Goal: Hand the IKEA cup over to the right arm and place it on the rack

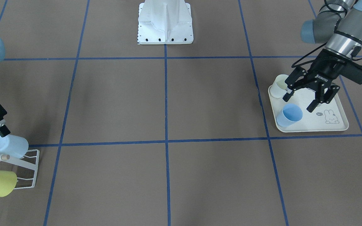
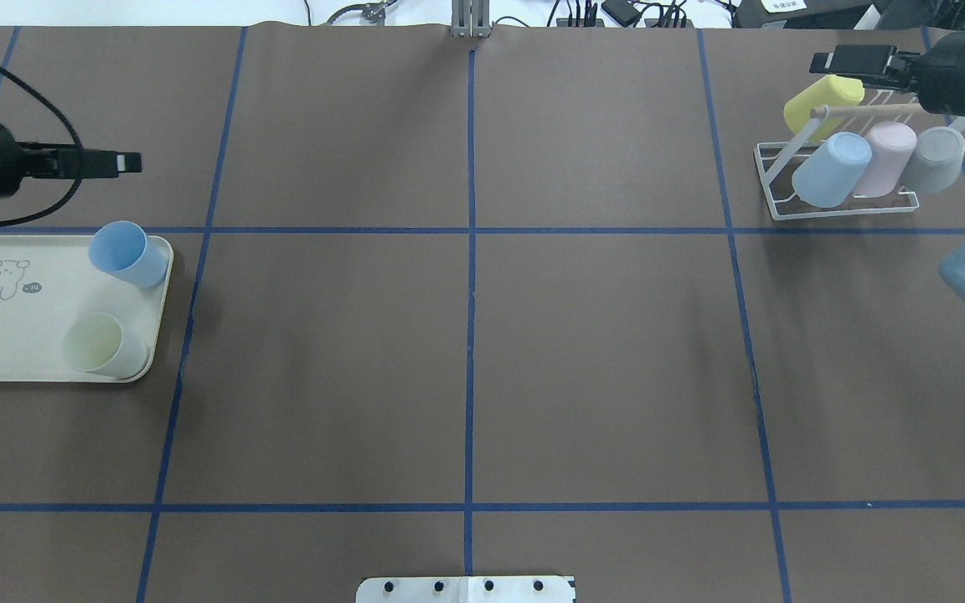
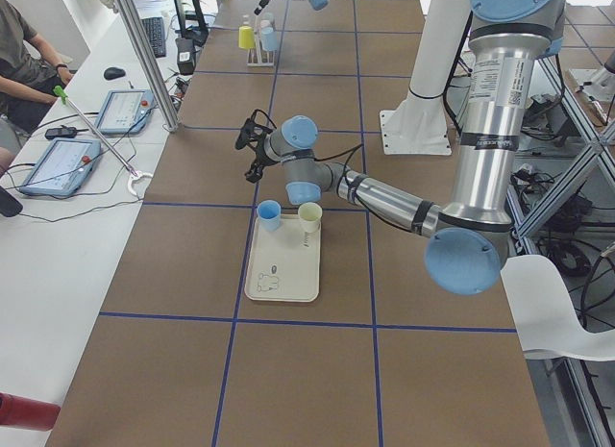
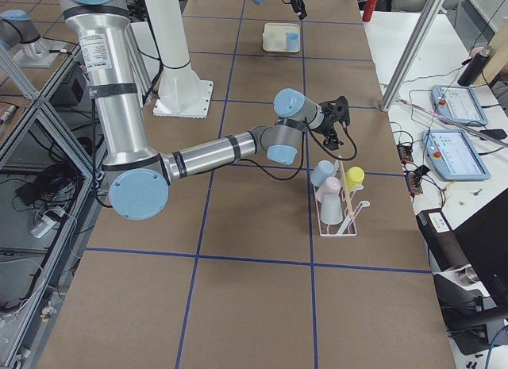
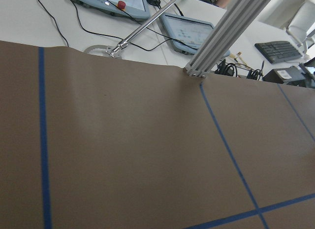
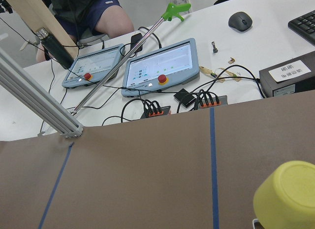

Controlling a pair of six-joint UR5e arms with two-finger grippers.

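A light blue cup [image 1: 289,115] and a cream cup [image 1: 278,86] stand open side up on the cream rabbit-print tray [image 1: 325,125]. My left gripper [image 1: 298,103] hangs open and empty high above the table, touching neither cup. The white wire rack [image 2: 843,205] holds a yellow cup [image 2: 822,100], a blue cup [image 2: 830,170], a pink cup [image 2: 889,159] and a grey cup [image 2: 935,159]. My right gripper [image 2: 855,60] is beside the yellow cup, over the rack's far end. It looks open and holds nothing.
The robot's white base [image 1: 165,23] stands mid-table at the robot's side. Blue tape lines [image 2: 472,230] divide the brown table. Operator tablets [image 6: 157,69], cables and an aluminium post [image 5: 221,34] lie beyond the far edge.
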